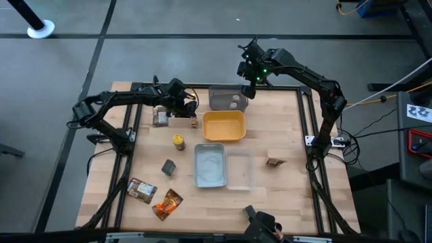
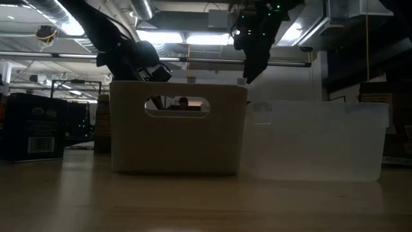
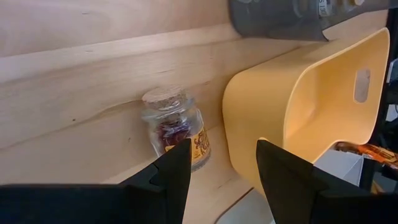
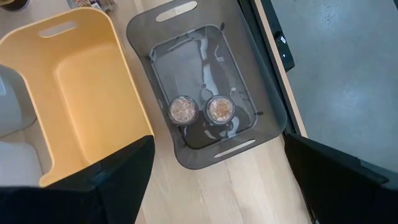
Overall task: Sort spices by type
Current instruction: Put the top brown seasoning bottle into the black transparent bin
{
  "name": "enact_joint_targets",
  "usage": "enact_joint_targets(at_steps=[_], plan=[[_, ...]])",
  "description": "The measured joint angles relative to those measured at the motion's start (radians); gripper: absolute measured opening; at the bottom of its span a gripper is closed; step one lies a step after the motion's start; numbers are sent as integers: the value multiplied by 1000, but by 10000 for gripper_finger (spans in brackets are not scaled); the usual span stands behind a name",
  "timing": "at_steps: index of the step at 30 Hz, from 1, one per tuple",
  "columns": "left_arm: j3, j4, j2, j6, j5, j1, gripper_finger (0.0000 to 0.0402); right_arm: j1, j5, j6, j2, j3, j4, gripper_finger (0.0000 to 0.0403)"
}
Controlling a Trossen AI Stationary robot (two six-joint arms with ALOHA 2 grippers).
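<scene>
Left end effector sits low at the far-left of the worktop, fingers part open with nothing between them. Directly ahead of it in the left wrist view stands a small clear jar with a gold label, upright, just beside the outer wall of the yellow tray and apart from the fingertips. The jar is round, so approach angle matters little; the gap to the tray wall is the tight side.

Right end effector hovers high above the grey tray, fingers spread wide, empty. Two tiny round brown jars already sit side by side in that tray.

Left arm is clearly nearer the clear jar. Likely next: left closes in and grips it. Foil packets, the yellow-lidded jar and a dark cube box remain unsorted on the left half of the worktop.
</scene>
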Motion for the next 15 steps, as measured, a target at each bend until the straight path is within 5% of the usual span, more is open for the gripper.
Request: enact_joint_targets(at_steps=[15], plan=[[0, -32, 0, 78, -53, 1, 174, 0, 0, 0, 1, 0, -4, 358]])
